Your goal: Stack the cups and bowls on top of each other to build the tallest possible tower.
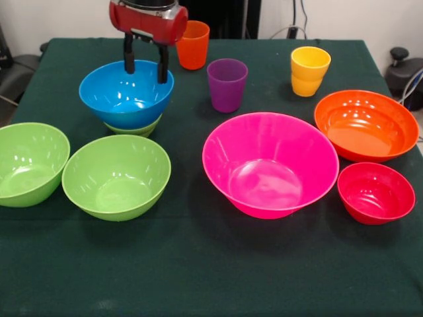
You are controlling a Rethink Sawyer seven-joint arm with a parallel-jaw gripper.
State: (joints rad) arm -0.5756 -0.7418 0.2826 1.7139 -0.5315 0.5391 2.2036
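On the dark green cloth-covered table (198, 277) you had the gripper (145, 72) spread wide over the far rim of the blue bowl (125, 99), which sat directly beneath it on a lime green bowl (135, 129), the orange cup (192, 45) just beside.

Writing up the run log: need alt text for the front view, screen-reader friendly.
A red end effector hangs with open fingers over the far rim of a blue bowl stacked on a lime green bowl, on a green-clothed table. Around it stand two more green bowls, pink, orange and red bowls, and orange, purple and yellow cups, all upright.
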